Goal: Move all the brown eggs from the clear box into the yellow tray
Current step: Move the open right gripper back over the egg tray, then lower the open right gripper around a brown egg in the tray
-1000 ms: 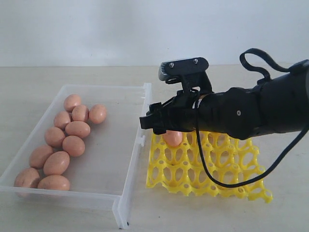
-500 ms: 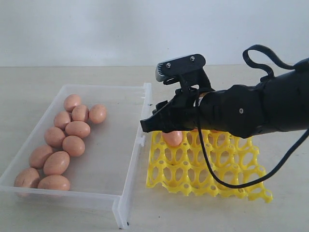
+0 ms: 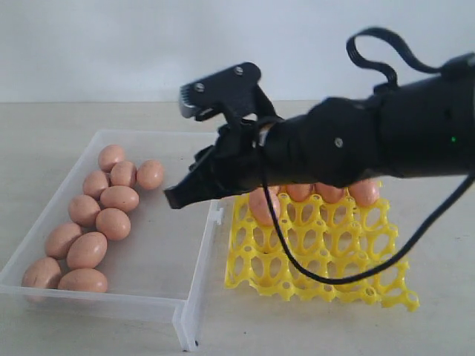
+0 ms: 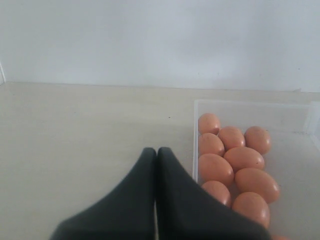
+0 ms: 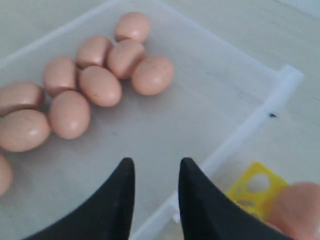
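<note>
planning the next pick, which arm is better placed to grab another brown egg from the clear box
Right. The right tool hangs over the clear box, jaws apart and empty, pointing toward the brown eggs. The left tool is shut, over bare table outside the box.

Right arm (image 3: 386, 133) stretched across, right claw (image 3: 174, 198) parted, left claw (image 4: 156, 151) closed.
The right arm is seen reaching in from the right of the exterior view, its black body held nearly level and the right claw angled down and to the left. In the right wrist view its 2 fingers (image 5: 117, 200) are held apart with a clear gap, and nothing is gripped between them. The left claw's 2 fingers are pressed together along their full length.
</note>
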Controlling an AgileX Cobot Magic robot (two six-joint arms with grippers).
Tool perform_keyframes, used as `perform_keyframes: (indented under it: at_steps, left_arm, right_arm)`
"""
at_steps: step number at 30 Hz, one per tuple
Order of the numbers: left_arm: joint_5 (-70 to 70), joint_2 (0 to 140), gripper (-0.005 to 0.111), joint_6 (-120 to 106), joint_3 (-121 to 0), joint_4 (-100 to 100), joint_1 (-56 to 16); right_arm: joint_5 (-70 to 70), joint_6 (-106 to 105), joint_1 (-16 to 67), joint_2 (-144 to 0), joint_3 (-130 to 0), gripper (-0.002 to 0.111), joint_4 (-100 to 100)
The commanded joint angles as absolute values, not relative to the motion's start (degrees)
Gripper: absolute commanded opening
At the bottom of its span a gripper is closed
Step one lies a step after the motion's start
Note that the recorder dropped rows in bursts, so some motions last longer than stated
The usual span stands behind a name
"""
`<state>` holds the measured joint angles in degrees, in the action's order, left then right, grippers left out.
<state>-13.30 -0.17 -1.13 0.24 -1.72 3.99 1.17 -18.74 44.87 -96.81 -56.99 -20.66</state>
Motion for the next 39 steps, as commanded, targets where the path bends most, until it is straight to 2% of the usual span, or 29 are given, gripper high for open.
perform_keyframes:
  at_steps: [1,3,6,11,21,27,39]
  left_arm:
    - [-13.3,0.0,-0.004,-1.16,0.0,-2.03,4.04]
    - [-13.3,0.0,-0.004,-1.16,0.0,-2.03,4.04]
    - [-13.3,0.0,-0.004,-1.16,0.0,-2.03,4.04]
    - [-13.3,0.0,-0.004,-1.16,0.0,-2.03,4.04]
    - [-13.3,0.0,-0.004,-1.16,0.0,-2.03,4.04]
    - [-13.3,0.0,-0.004,-1.16,0.0,-2.03,4.04]
    - [-13.3,0.0,-0.004,-1.16,0.0,-2.03,4.04]
  right_arm:
    - [15.78,-20.3,48.04,-99.66,-68.21,0.035,-20.73]
    - [21.61,-19.08,49.07,-102.13,-73.38,0.043,-20.86]
    - [27.37,-15.68,49.99,-105.92,-79.78,0.047,-20.75]
    - [35.27,-9.14,51.12,-113.12,-89.46,0.047,-20.55]
    - [49.45,-13.38,51.96,-125.3,-105.53,0.047,-16.32]
    - [48.68,-15.77,51.96,-127.79,-111.12,0.047,-9.78]
    - [46.21,-28.51,52.07,-129.89,-111.49,0.05,-6.99]
